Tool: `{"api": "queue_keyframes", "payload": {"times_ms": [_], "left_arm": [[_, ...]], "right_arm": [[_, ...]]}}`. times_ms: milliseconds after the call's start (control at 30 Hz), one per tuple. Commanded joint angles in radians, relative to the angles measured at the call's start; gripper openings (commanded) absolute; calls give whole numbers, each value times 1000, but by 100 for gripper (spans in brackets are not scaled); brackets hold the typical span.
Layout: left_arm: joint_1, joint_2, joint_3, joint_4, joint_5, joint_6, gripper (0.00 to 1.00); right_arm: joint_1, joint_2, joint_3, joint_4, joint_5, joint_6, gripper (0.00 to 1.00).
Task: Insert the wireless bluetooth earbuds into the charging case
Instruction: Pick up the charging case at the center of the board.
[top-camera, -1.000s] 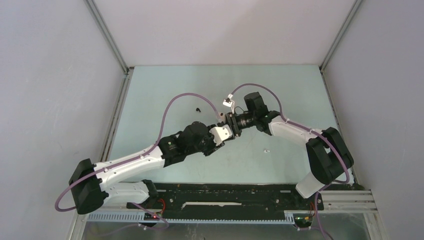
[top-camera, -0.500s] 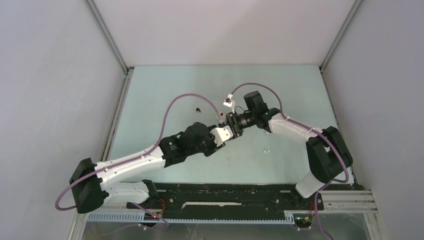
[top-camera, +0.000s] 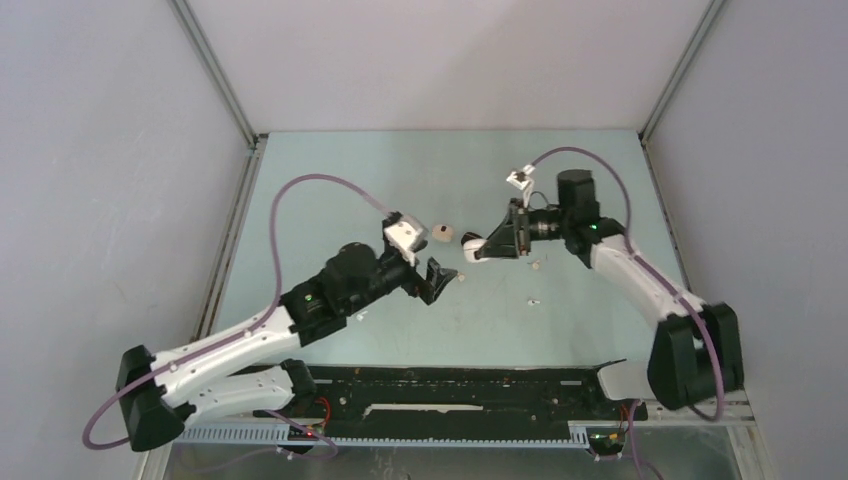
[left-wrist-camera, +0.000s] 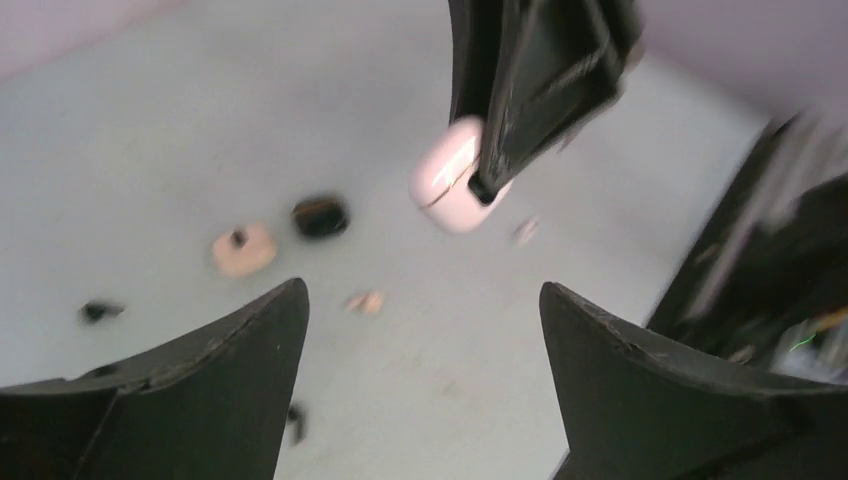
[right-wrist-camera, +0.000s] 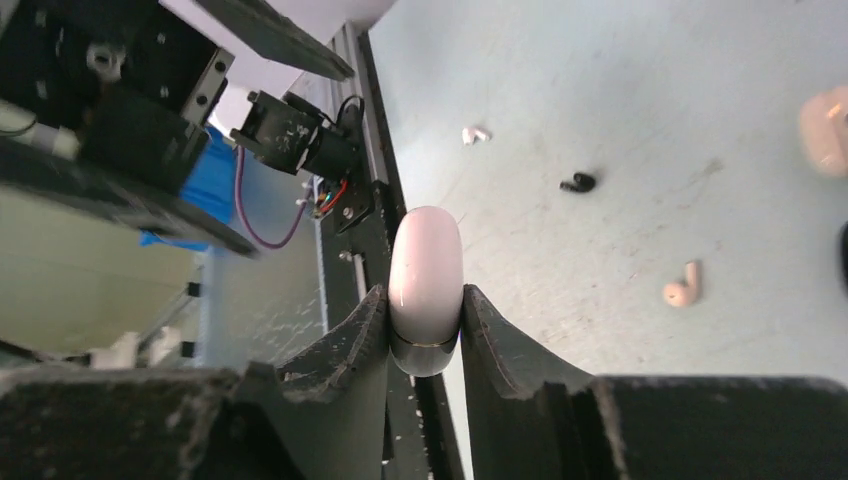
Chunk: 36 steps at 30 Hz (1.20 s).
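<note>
My right gripper (right-wrist-camera: 424, 292) is shut on a pale pink-white charging case (right-wrist-camera: 425, 265), held above the table; the top view shows this case (top-camera: 472, 247) at the tip of the right gripper (top-camera: 487, 246). The left gripper (left-wrist-camera: 422, 288) stands wide open with nothing between its fingers, a short way left of the held case (left-wrist-camera: 450, 190); from above, the left gripper (top-camera: 440, 276) is near the table's middle. Loose earbuds lie on the table: a white one (right-wrist-camera: 475, 134), a black one (right-wrist-camera: 578, 182) and a beige-pink one (right-wrist-camera: 683, 288).
A beige-pink case (top-camera: 443, 235) lies on the table between the two grippers, with a black case (left-wrist-camera: 320, 216) beside it. More small black buds (left-wrist-camera: 100, 311) lie near the left fingers. A black rail (top-camera: 450, 385) runs along the near edge, and grey walls enclose the table.
The two grippers were together at the case. The left gripper has opened, let go and risen. The right gripper has carried the case off to the right.
</note>
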Motion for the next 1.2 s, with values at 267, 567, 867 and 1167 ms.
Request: {"api": "queue_keyframes", "payload": {"times_ms": [267, 567, 867, 1167], "left_arm": [[16, 44, -270, 1011, 300, -565, 78], [16, 164, -282, 1154, 450, -558, 60], [16, 215, -216, 1065, 477, -493, 43], [16, 255, -200, 1078, 501, -481, 22]], "right_arm": [[-56, -430, -149, 131, -201, -184, 0], [-59, -436, -165, 119, -210, -183, 0], [-45, -424, -167, 131, -218, -151, 2], [-47, -430, -188, 167, -208, -103, 5]]}}
